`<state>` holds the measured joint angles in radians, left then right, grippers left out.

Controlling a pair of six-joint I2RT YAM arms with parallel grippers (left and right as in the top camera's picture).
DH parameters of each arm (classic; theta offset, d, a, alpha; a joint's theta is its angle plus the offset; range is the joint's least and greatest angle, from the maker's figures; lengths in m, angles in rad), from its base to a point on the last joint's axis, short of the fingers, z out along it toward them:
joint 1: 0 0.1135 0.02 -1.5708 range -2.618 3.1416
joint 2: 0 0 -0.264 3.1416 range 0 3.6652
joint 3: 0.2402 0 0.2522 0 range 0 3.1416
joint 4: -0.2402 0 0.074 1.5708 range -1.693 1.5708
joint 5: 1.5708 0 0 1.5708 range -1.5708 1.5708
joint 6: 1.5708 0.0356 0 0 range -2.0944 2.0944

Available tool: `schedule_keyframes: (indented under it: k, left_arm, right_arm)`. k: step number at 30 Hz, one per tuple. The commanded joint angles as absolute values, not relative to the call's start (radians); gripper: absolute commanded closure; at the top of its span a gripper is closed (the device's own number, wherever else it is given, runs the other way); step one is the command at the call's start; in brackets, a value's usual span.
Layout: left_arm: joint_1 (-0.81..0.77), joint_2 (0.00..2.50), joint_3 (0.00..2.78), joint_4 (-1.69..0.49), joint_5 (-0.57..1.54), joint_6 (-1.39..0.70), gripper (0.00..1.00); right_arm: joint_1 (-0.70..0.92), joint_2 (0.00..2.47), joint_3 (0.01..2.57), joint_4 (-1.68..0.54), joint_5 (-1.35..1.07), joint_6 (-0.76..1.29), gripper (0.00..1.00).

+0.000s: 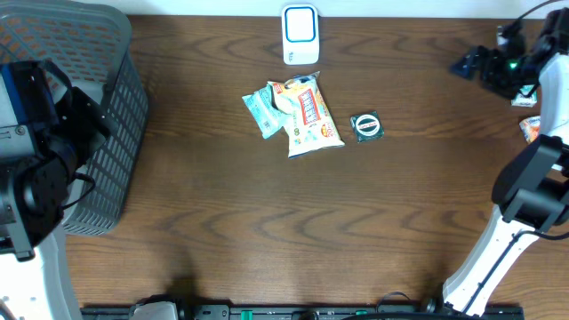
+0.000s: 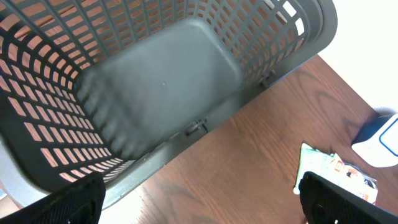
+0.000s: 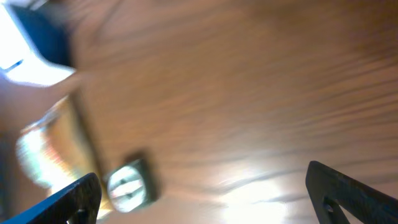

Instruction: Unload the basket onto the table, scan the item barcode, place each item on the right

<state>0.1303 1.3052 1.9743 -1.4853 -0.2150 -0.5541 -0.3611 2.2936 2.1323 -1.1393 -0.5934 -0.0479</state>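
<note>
Overhead | snack packets (image 1: 302, 116) are lying mid-counter (image 1: 267, 231), near the far-edge barcode scanner (image 1: 300, 34) | right pincer (image 3: 205, 202) is hovering far-right, wide, empty; left pincer (image 2: 199, 193) is gaping by the basket (image 1: 116, 133) | judgement: gripping one packet's edge, barcode uncovered.

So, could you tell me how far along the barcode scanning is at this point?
Done: apparently nothing; no item shows in the basket. In hand: nothing, since the left pincer and right pincer are both open and empty. Left: the snack bag, teal packet and small round packet lie on the table near the scanner, so picking one up and scanning it is not yet done.
</note>
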Motion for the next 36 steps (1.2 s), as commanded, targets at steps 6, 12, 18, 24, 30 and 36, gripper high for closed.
schedule_keyframes:
  k: [6, 12, 18, 24, 30, 36]
  left_arm:
    - [0.135, 1.306, 1.982, -1.488, -0.218, -0.563, 0.02]
    - [0.135, 1.306, 1.982, -1.488, -0.218, -0.563, 0.02]
    - [0.135, 1.306, 1.982, -1.488, -0.218, -0.563, 0.02]
    - [0.135, 1.306, 1.982, -1.488, -0.218, -0.563, 0.02]
    - [0.135, 1.306, 1.982, -1.488, -0.218, -0.563, 0.02]
    - [0.135, 1.306, 1.982, -1.488, -0.218, -0.563, 0.02]
  right_arm:
    - [-0.219, 2.291, 2.119, -1.383, -0.637, -0.136, 0.03]
    - [-0.079, 2.291, 2.02, -1.414, -0.526, -0.135, 0.09]
    - [0.051, 2.291, 1.892, -1.316, -0.402, 0.013, 0.76]
    - [0.133, 2.291, 1.865, -1.308, -0.402, 0.03, 0.99]
    - [0.183, 2.291, 1.853, -1.222, -0.382, 0.078, 0.99]
    - [0.224, 2.292, 1.846, -1.163, -0.107, 0.311, 0.99]
